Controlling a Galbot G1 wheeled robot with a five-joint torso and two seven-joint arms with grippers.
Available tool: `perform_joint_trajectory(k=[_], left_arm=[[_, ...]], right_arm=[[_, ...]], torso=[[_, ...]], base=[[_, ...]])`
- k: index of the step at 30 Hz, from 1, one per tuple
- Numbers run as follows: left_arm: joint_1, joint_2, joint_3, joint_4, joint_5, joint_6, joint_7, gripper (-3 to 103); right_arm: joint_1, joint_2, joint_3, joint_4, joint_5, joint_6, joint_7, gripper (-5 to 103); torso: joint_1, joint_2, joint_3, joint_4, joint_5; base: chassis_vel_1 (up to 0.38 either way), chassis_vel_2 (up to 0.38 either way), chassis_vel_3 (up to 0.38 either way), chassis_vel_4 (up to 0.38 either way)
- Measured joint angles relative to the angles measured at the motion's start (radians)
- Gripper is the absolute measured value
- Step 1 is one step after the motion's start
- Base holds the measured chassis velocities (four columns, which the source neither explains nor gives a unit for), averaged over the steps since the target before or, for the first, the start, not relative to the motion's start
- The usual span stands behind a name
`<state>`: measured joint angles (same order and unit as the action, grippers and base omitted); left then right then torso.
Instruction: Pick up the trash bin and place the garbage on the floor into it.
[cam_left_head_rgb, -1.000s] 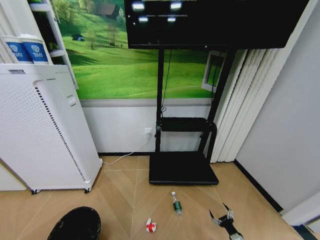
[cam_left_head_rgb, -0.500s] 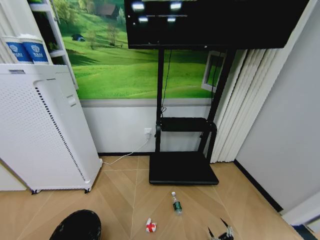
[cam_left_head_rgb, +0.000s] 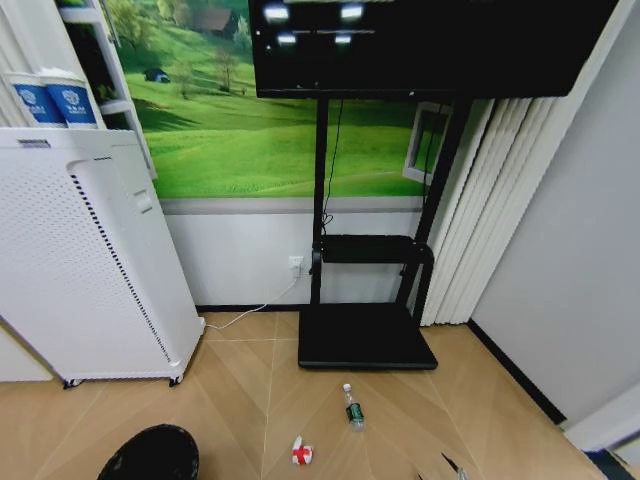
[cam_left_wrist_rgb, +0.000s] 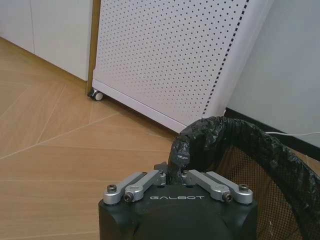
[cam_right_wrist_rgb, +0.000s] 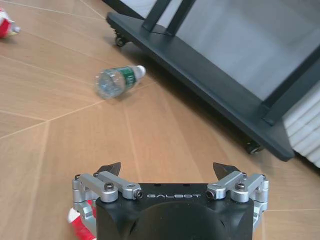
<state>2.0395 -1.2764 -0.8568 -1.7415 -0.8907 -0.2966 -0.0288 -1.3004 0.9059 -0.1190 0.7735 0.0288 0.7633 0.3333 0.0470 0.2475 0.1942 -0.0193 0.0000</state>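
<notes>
The fingers of the left gripper (cam_left_wrist_rgb: 172, 176) are seen clamped together on the bag-lined rim of the trash bin (cam_left_wrist_rgb: 250, 165), which is held low over the wooden floor (cam_left_wrist_rgb: 60, 150) just in front of the white perforated appliance (cam_left_wrist_rgb: 170, 55). In the head view the trash bin (cam_left_head_rgb: 150, 455) is found at the lower left edge, near the appliance's (cam_left_head_rgb: 80, 260) castors.

The fingers of the right gripper (cam_right_wrist_rgb: 167, 171) are spread wide apart, with nothing between them, low above the floor. A red-and-white wrapper (cam_right_wrist_rgb: 80, 225) is seen just beside one finger. The clear bottle (cam_right_wrist_rgb: 116, 81) with a green label is lying on its side farther out, near the black TV-stand base (cam_right_wrist_rgb: 200, 75). Another red-and-white wrapper (cam_right_wrist_rgb: 6, 25) is seen well apart from it.
</notes>
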Motion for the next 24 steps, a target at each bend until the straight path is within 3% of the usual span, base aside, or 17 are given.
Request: perform_joint_trajectory(k=[9, 24], left_arm=[[-0.002, -0.012, 0.003, 0.0, 0.006, 0.001, 0.001, 7], [-0.034, -0.001, 0.011, 0.047, -0.003, 0.003, 0.002, 7]], right_arm=[[-0.008, 0.015, 0.009, -0.043, -0.035, 0.036, -0.054, 100], [-0.004, -0.001, 0.028, -0.08, -0.104, 0.038, -0.066, 100]], torso=[[0.0, 0.0, 0.0, -0.0001, 0.0001], [0.0, 0.0, 0.0, 0.0, 0.0001]], base=[[0.0, 0.0, 0.0, 0.0], [0.0, 0.0, 0.0, 0.0]])
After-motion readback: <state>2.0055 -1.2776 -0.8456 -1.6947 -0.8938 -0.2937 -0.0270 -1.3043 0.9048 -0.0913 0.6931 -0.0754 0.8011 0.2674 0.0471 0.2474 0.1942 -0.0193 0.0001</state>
